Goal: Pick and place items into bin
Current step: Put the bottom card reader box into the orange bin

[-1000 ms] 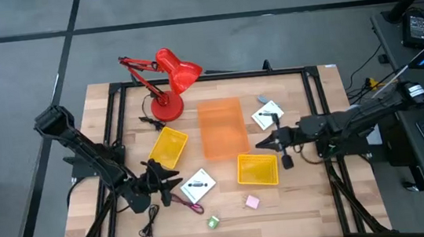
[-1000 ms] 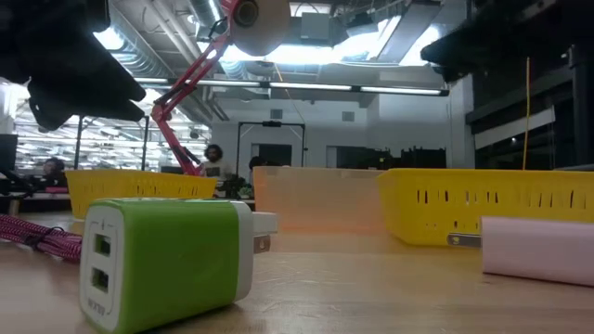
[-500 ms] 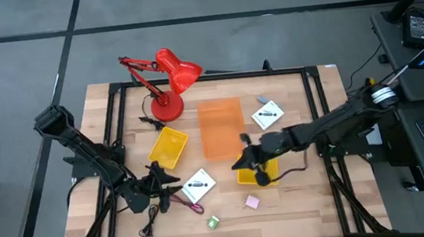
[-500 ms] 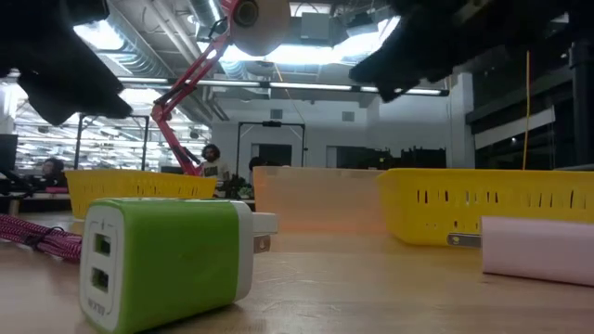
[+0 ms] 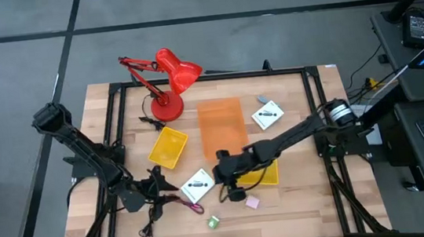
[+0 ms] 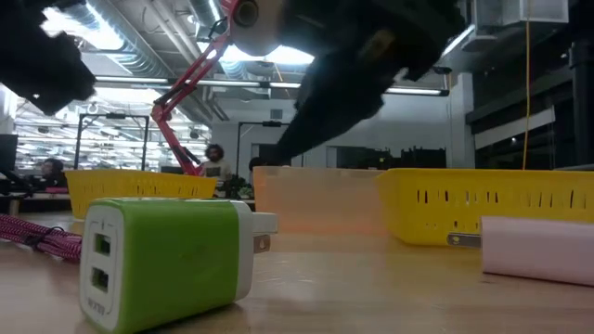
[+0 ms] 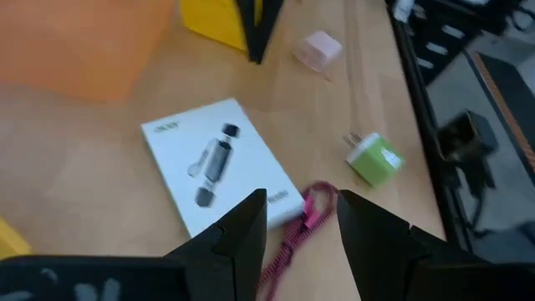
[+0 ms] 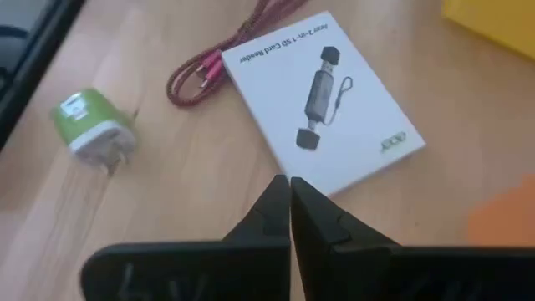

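- Near edge of the worktop (image 5: 300,204): green charger block (image 5: 213,222) near centre, pink block (image 5: 251,202) a bit right of it and slightly farther in. In the low view the green block (image 6: 162,262) sits closest, plug prongs pointing right.
- Black cord (image 5: 150,221) lies near-left, just beside my left arm.
- Maroon cord (image 5: 190,206) lies between the black cord and the green block, touching the near-left edge of the near white card (image 5: 197,185).
- My left gripper (image 5: 158,186) sits left of that card, low over the worktop, jaws parted with nothing between them. The left wrist view shows the gap (image 7: 303,219) over the maroon cord (image 7: 297,230) and the card's corner.
- My right gripper (image 5: 225,170) is reached across to the centre, just right of the near card, jaws fully closed on nothing. The right wrist view shows the tips (image 8: 289,194) pressed together above the card's edge (image 8: 326,92), card flat, not lifted.
- Yellow bin (image 5: 259,172) right of centre, partly under my right arm. Second yellow bin (image 5: 168,147) left of centre, farther in.
- Orange bin (image 5: 222,127) centre, beyond the near card.
- Second white card (image 5: 267,115) far right, small grey piece (image 5: 262,97) just beyond it.
- Red desk lamp (image 5: 165,78) at the far-left edge.
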